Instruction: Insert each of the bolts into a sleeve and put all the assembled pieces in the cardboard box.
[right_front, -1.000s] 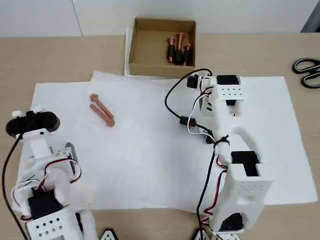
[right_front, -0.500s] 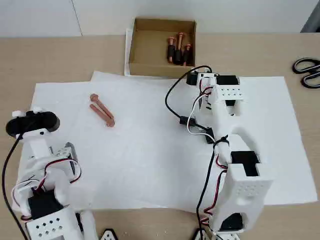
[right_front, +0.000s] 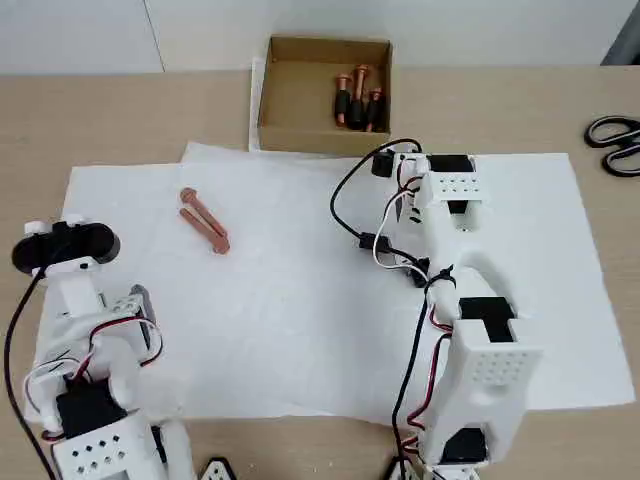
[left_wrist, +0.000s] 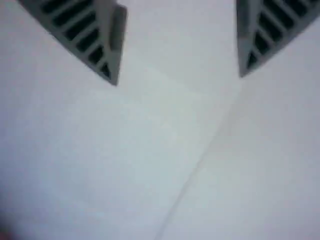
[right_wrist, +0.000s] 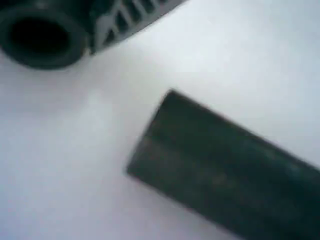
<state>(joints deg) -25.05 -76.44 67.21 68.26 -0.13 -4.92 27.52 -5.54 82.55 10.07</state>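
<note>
The left pincer (left_wrist: 177, 75) is open wide and holds nothing. It hangs low over the white paper (right_front: 300, 330) on the near left of the surface (right_front: 120, 110).

A bit further in, two bolts (right_front: 205, 220) lie side by side on the paper, touching or almost touching. They look small, hard and light. They are round, so I think they could roll at a push. A good place to grab one is across the middle of its long thin part, so the tip stays free to go into a hole.

Next comes the box (right_front: 300, 100) at the far edge. Three finished pieces (right_front: 358, 97) lie together in its right half.

The right pincer (right_front: 452, 195) is low over the paper, just in front of the box. I cannot tell if it is wide or closed. Right under it lies a dark sleeve (right_wrist: 220, 170) on its side. It looks smooth and stiff, so it may slip or roll. I would take it across its middle and keep both ends clear. A second dark tube (right_wrist: 40, 37) with a round hole sits close by; I cannot tell if it is held.

Scissors (right_front: 615, 140) lie far right, well away
</note>
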